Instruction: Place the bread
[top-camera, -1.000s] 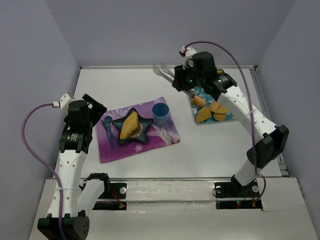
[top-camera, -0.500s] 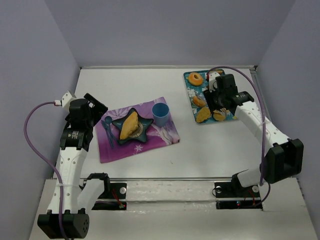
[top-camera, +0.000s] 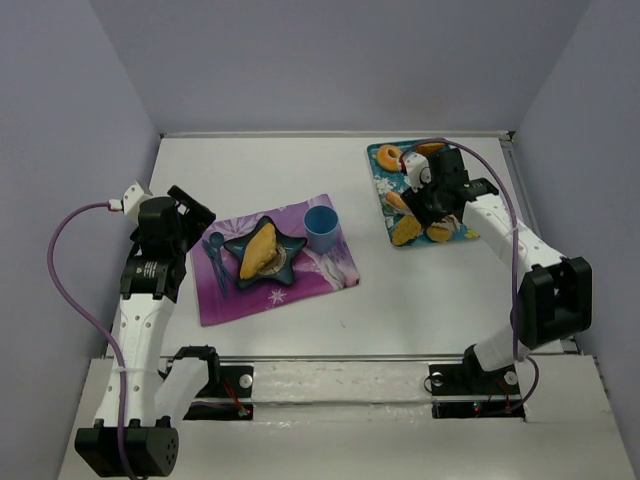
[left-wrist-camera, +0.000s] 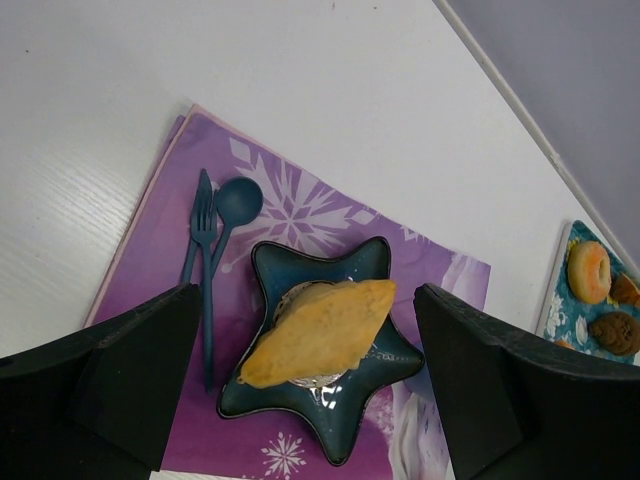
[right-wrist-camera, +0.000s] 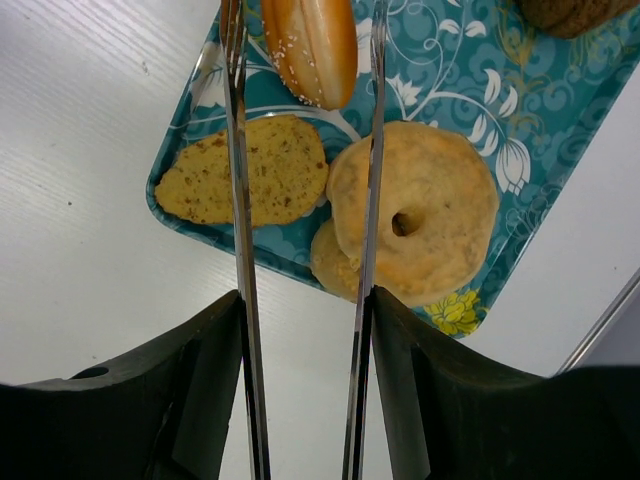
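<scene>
A long golden bread (top-camera: 258, 250) lies on a dark blue star-shaped plate (top-camera: 291, 262) on a purple placemat (top-camera: 312, 281). My left gripper (top-camera: 190, 215) hangs open and empty above it; in the left wrist view the bread (left-wrist-camera: 320, 330) lies between the fingers, below them. My right gripper (top-camera: 425, 205) holds metal tongs (right-wrist-camera: 240, 200) over a teal tray (top-camera: 379, 172). The tong arms are apart and straddle a sesame bun (right-wrist-camera: 312, 45), beside a seeded slice (right-wrist-camera: 245, 182) and a bagel (right-wrist-camera: 420, 210).
A blue cup (top-camera: 321, 228) stands on the placemat right of the plate. A blue fork and spoon (left-wrist-camera: 205, 240) lie left of it. A glazed donut (top-camera: 389, 157) and dark cookies (left-wrist-camera: 612, 332) sit at the tray's far end. Walls close in both sides.
My right arm came down and right from the table's back with the tongs and now hovers low over the tray's breads. The left arm has hardly moved.
</scene>
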